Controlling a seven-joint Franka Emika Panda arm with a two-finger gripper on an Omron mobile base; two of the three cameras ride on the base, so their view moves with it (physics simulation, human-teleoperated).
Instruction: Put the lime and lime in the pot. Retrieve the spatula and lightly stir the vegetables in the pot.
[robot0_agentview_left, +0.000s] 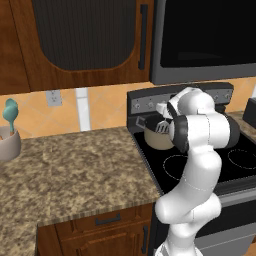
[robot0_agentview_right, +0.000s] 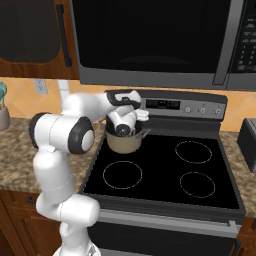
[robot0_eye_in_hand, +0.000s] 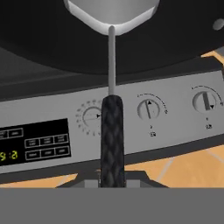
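Two stages of the task look behind us, as far as I can judge: the spatula (robot0_eye_in_hand: 112, 109) is already in the gripper (robot0_eye_in_hand: 112, 181), and the hand sits right over the pot (robot0_agentview_right: 123, 141), so stirring seems to be the step in hand. Whether both limes are inside cannot be told, since the hand covers the pot's opening in both base views. In the hand view the black textured handle rises from bottom centre, between the fingers, which are clamped on it; its thin silver neck runs straight up to the flat metal head at the top centre of the frame. The long axis therefore runs along the gripper's own line, head pointing away from the hand. The pot stands at the upper left of the black stove top (robot0_agentview_right: 165, 175) in the right base view, just below the control panel (robot0_eye_in_hand: 153, 118) with its dials and clock.
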